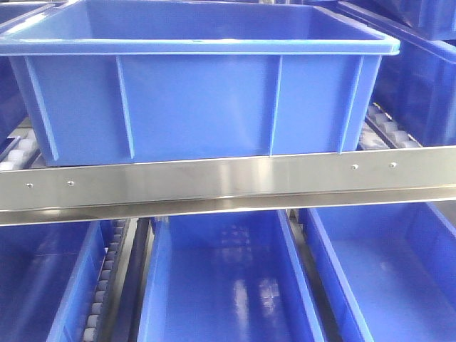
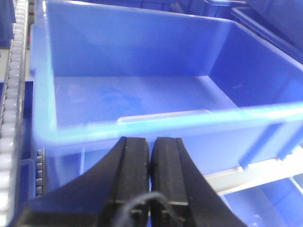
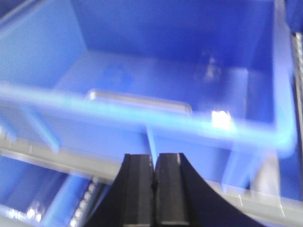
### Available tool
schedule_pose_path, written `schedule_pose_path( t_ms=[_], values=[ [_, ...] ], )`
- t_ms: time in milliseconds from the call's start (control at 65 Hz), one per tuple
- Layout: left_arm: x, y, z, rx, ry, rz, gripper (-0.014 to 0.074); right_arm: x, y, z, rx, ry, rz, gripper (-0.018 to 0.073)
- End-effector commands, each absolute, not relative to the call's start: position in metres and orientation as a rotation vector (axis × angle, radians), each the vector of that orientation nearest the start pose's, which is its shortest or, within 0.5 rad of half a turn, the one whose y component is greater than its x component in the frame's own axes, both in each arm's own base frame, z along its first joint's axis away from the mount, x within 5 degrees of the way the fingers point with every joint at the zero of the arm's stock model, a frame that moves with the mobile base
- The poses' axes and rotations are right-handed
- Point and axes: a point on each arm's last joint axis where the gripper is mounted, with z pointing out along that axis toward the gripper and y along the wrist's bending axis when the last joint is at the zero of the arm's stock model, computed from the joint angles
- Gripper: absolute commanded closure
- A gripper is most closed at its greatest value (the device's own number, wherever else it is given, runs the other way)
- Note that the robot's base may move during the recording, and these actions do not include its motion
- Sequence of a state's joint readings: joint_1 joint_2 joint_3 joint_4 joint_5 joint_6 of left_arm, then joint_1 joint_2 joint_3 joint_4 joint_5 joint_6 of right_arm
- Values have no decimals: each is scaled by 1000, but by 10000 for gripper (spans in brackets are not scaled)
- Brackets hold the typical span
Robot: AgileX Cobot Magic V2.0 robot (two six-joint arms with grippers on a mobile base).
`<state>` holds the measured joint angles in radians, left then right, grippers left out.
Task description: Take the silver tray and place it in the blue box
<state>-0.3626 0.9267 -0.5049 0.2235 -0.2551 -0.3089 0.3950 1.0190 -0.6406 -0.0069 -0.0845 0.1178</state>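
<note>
By my judgement the placing step was finished or nearly so; the silver tray (image 2: 163, 115) lay flat on the floor of the blue box (image 1: 199, 107), close behind its near wall, only its pale rim edge showing, blurred in both wrist views; the left gripper (image 2: 151, 156) and right gripper (image 3: 155, 177) hung outside that wall, fingers pressed together, holding nothing; next, probably, a clear withdrawal.

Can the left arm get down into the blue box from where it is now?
Probably yes: the left tool, shut and holding nothing, sits just outside the near rim of the blue box, whose top is open.
</note>
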Motion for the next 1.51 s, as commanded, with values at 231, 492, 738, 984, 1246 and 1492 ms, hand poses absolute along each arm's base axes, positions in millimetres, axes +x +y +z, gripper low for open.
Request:
schedule_pose_path(
  t_ms=[231,492,738,984,1246,1492],
  values=[
    [99,-44,288,240,1379,-441,602,107,45,294,-241,1505,381,509],
    [66,-32,279,224,1236,-451,602,72,30,307,-211,1310,405,509],
    [67,-32,279,225,1240,-451,602,71,30,307,-211,1309,405,509],
    [67,-32,279,225,1240,-451,602,73,25,288,-172,1350,346,509],
    [67,-32,279,225,1240,-451,602,57,4,244,11,1360,118,509],
    [67,-32,279,225,1240,-451,602,53,3,221,13,1361,120,509]
  ],
)
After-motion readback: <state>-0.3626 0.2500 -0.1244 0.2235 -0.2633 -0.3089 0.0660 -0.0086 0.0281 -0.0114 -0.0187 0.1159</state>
